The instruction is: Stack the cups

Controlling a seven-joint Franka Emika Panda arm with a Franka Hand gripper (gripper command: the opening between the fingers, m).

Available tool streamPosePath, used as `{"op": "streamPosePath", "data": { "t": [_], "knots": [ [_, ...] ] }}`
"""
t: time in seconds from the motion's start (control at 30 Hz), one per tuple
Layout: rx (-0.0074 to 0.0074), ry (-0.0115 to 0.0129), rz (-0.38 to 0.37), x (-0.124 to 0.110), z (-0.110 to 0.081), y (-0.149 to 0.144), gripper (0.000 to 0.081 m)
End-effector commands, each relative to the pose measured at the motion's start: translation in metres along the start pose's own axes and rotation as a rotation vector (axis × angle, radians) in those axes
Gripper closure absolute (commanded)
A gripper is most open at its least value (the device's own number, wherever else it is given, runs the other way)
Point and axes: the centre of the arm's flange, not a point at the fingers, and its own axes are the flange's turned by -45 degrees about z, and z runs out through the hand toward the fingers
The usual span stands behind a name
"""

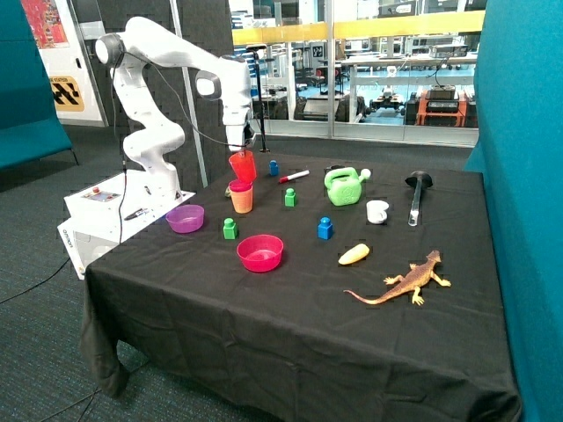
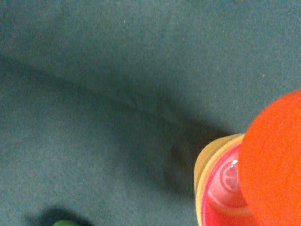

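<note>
My gripper is shut on the red-orange cup and holds it in the air, tilted, just above the other two cups. The magenta-pink cup sits nested inside the yellow cup, which stands upright on the black table. In the wrist view the red-orange cup's base fills the edge of the picture, partly over the mouth of the magenta-pink cup inside the yellow cup's rim. My fingers do not show in the wrist view.
Near the stack stand a purple bowl, a pink bowl, green blocks, blue blocks and a marker. Farther off are a green watering can, a white mug, a black ladle, a toy banana and a toy lizard.
</note>
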Motion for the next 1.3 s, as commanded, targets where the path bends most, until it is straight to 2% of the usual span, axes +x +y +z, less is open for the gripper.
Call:
{"op": "streamPosePath", "data": {
  "t": [0.0,0.73,1.27],
  "knots": [
    [-0.0004,0.0,0.008,-0.011,0.006,-0.002,0.0808],
    [-0.0004,0.0,0.039,-0.028,0.002,0.004,0.0808],
    [-0.0004,0.0,0.034,-0.04,0.013,-0.003,0.0808]
  ]
}}
